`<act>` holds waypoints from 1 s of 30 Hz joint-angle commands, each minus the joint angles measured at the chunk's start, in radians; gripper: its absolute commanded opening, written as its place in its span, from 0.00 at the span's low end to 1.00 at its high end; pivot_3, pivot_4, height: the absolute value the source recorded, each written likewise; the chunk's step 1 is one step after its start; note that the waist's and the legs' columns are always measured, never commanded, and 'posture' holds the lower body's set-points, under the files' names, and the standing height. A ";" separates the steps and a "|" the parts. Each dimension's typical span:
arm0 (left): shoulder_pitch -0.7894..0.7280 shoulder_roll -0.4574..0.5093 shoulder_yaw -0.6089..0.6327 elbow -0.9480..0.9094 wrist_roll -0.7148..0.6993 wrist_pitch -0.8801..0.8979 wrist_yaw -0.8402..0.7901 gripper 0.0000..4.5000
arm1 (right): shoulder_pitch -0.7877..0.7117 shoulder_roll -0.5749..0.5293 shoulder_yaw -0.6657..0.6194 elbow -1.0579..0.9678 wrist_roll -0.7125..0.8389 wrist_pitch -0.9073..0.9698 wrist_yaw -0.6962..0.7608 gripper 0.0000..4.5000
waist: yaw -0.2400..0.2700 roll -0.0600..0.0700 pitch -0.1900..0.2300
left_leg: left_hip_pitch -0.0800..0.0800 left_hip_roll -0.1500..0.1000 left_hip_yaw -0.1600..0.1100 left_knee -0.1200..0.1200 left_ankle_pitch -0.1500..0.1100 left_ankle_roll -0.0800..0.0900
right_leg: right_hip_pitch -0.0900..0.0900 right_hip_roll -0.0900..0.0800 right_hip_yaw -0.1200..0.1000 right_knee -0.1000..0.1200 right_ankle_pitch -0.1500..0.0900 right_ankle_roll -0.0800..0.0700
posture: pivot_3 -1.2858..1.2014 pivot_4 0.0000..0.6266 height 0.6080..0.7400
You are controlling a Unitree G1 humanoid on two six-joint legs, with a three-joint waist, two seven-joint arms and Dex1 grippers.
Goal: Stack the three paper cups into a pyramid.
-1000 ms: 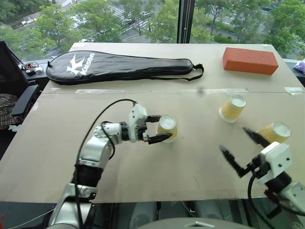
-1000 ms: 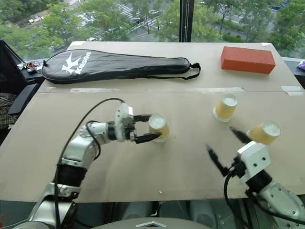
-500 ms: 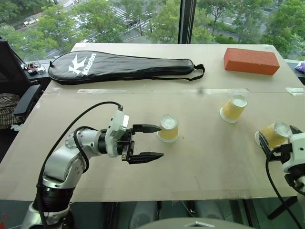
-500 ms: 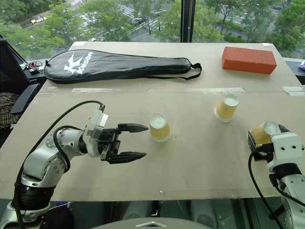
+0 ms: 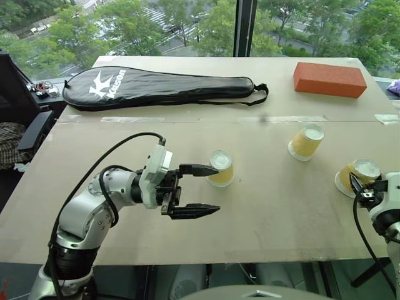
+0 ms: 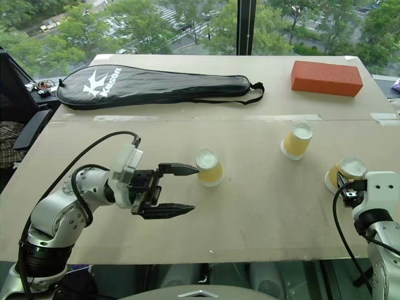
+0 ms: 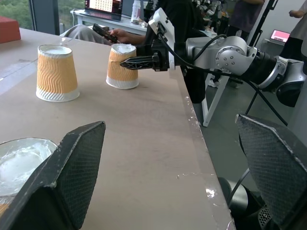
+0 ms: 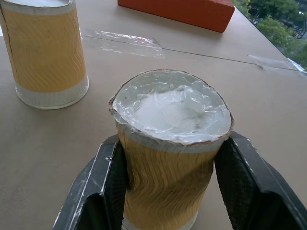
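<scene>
Three cups stand apart on the table, one gripped

On the wide tan table (image 5: 94, 162) three inverted yellow-orange paper cups stand well apart: middle cup (image 5: 220, 169), farther cup (image 5: 305, 142), right-edge cup (image 5: 357, 177). The left hand (image 5: 200, 190) gapes wide just beside the middle cup; the right hand (image 8: 163, 187) is clamped on the right-edge cup

Table (image 5: 262, 225) — cups (image 5: 220, 169), brick (image 5: 329, 79), racket case (image 5: 162, 85).

White lettering reading "Kason", beside a white bird-like logo, stands on the black racket case (image 5: 162, 87), well left of the orange brick (image 5: 329, 79).
</scene>
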 commanded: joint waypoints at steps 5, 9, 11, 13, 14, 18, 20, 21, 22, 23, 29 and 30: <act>0.105 -0.046 0.077 0.029 0.060 -0.146 0.059 1.00 | 0.058 -0.096 0.022 -0.164 0.180 -0.055 0.261 0.41 | -0.002 0.001 0.001 | 0.000 0.000 0.000 0.000 0.000 0.000 | 0.000 0.000 0.000 0.000 0.000 0.000 | 0.52 0.24 1.00; 0.158 -0.003 0.140 0.047 -0.011 -0.108 0.015 1.00 | -0.041 -0.127 0.197 -0.233 0.208 -0.004 0.296 0.41 | -0.020 0.001 0.001 | 0.001 0.002 -0.001 0.000 0.000 0.000 | 0.000 0.001 -0.001 0.000 0.000 0.000 | 0.52 0.24 1.00; 0.177 0.015 0.165 0.054 -0.033 -0.099 -0.003 1.00 | -0.131 -0.115 0.316 -0.213 0.172 0.010 0.286 0.41 | -0.025 0.001 0.001 | 0.001 0.003 -0.001 0.000 0.000 0.000 | 0.000 0.001 -0.001 0.001 0.000 0.000 | 0.52 0.24 1.00; 0.186 0.023 0.174 0.056 -0.030 -0.103 -0.007 1.00 | -0.174 -0.103 0.378 -0.183 0.148 0.011 0.278 0.41 | -0.024 0.001 0.001 | 0.001 0.002 -0.001 0.000 0.000 0.000 | 0.000 0.001 -0.001 0.001 0.000 0.000 | 0.52 0.24 1.00; 0.194 0.029 0.179 0.050 -0.034 -0.102 -0.012 1.00 | -0.188 -0.102 0.409 -0.162 0.124 0.004 0.278 0.41 | -0.020 0.001 0.001 | 0.001 0.002 -0.001 0.000 0.000 0.000 | 0.000 0.001 -0.002 0.000 0.000 0.000 | 0.52 0.24 1.00; 0.223 0.034 0.202 0.026 -0.036 -0.107 -0.009 1.00 | -0.226 -0.100 0.516 -0.086 0.045 -0.034 0.291 0.41 | -0.010 0.001 0.001 | -0.003 0.000 -0.002 0.000 0.000 0.000 | -0.002 -0.001 -0.003 -0.001 0.001 -0.003 | 0.52 0.24 1.00; 0.236 0.034 0.213 0.012 -0.039 -0.104 0.004 1.00 | -0.244 -0.093 0.551 -0.053 0.020 -0.047 0.294 0.41 | -0.012 0.000 0.001 | -0.004 -0.001 -0.002 0.000 0.000 0.000 | -0.003 -0.002 -0.002 -0.002 0.001 -0.002 | 0.52 0.24 1.00; 0.243 0.034 0.218 0.006 -0.040 -0.104 0.008 1.00 | -0.252 -0.093 0.559 -0.037 0.003 -0.053 0.290 0.41 | -0.014 0.000 0.001 | -0.004 -0.001 -0.001 0.000 0.000 0.000 | -0.003 -0.002 -0.001 -0.002 0.001 -0.003 | 0.52 0.24 1.00; 0.249 0.035 0.222 0.000 -0.042 -0.102 0.013 1.00 | -0.258 -0.092 0.560 -0.024 -0.008 -0.061 0.286 0.41 | -0.015 0.000 0.001 | -0.004 -0.001 -0.001 0.000 0.000 0.000 | -0.003 -0.002 -0.001 -0.002 0.001 -0.003 | 0.52 0.24 1.00; 0.254 0.034 0.227 -0.005 -0.045 -0.100 0.016 1.00 | -0.263 -0.090 0.559 -0.016 -0.011 -0.065 0.287 0.41 | -0.016 0.000 0.001 | -0.003 0.000 -0.001 0.000 0.000 0.000 | -0.003 -0.002 -0.001 -0.002 0.001 -0.003 | 0.52 0.24 1.00; 0.275 0.033 0.231 -0.020 -0.047 -0.104 0.026 1.00 | -0.289 -0.083 0.585 0.020 -0.029 -0.066 0.300 0.41 | -0.019 0.000 0.001 | -0.002 0.000 -0.002 0.000 0.000 0.000 | -0.002 -0.001 -0.002 0.000 0.000 0.000 | 0.52 0.24 1.00; 0.277 0.033 0.231 -0.022 -0.047 -0.104 0.028 1.00 | -0.292 -0.082 0.588 0.026 -0.032 -0.065 0.301 0.41 | -0.020 0.000 0.001 | -0.001 0.000 -0.002 0.000 0.000 0.000 | -0.002 -0.001 -0.002 0.000 0.000 0.000 | 0.52 0.24 1.00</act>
